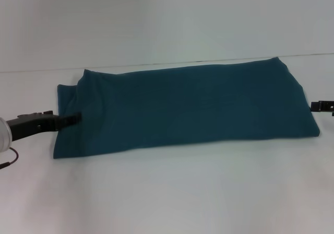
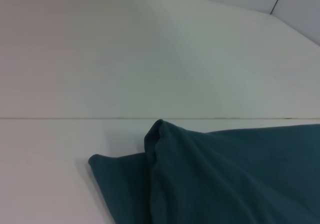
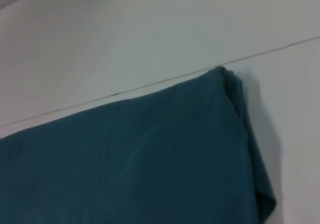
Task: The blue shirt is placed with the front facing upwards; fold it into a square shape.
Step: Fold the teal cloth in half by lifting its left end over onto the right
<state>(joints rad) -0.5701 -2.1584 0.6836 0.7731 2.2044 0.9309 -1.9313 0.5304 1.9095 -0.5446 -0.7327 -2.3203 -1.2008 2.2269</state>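
Observation:
The blue shirt (image 1: pixel 188 106) lies on the white table as a long teal band folded lengthwise, plain side up, with no lettering showing. At its left end a layer is folded over and bunched (image 2: pixel 160 134), with a flat flap beneath reaching further left. My left gripper (image 1: pixel 73 118) comes in low from the left, and its dark tip hovers over that end of the shirt. My right gripper (image 1: pixel 321 106) sits at the right edge of the head view, just beyond the shirt's right end. That end's far corner (image 3: pixel 225 76) appears in the right wrist view.
The white table (image 1: pixel 167 192) spreads wide in front of the shirt and continues past a thin seam (image 1: pixel 156 64) just behind it. A thin cable (image 1: pixel 10 158) hangs by my left arm.

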